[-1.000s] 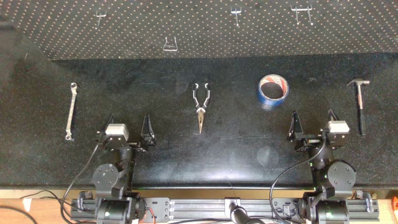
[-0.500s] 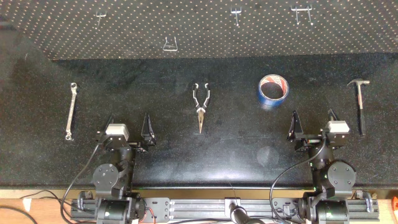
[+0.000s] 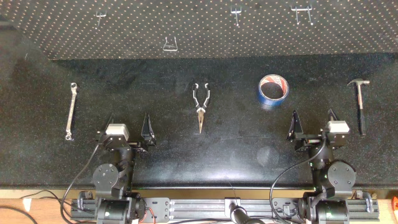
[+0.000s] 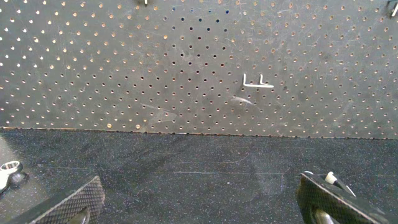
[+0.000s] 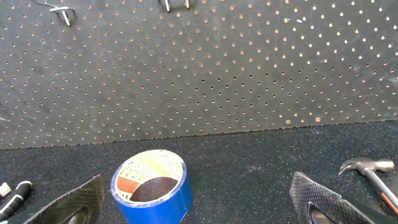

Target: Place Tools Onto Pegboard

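Four tools lie on the black mat in front of the pegboard (image 3: 199,28): a wrench (image 3: 70,111) at the left, needle-nose pliers (image 3: 200,106) in the middle, a blue tape roll (image 3: 273,90) right of centre and a hammer (image 3: 359,104) at the far right. My left gripper (image 3: 129,130) is open near its base, right of the wrench, holding nothing. My right gripper (image 3: 313,123) is open between the tape roll (image 5: 151,186) and the hammer (image 5: 370,173), also holding nothing. The wrench's tip (image 4: 9,169) shows at the edge of the left wrist view.
Several metal hooks hang on the pegboard: one at the upper left (image 3: 99,17), a wire loop (image 3: 170,44), one at the top centre (image 3: 235,12) and a pair at the upper right (image 3: 302,12). A double hook (image 4: 257,83) faces the left gripper (image 4: 202,202).
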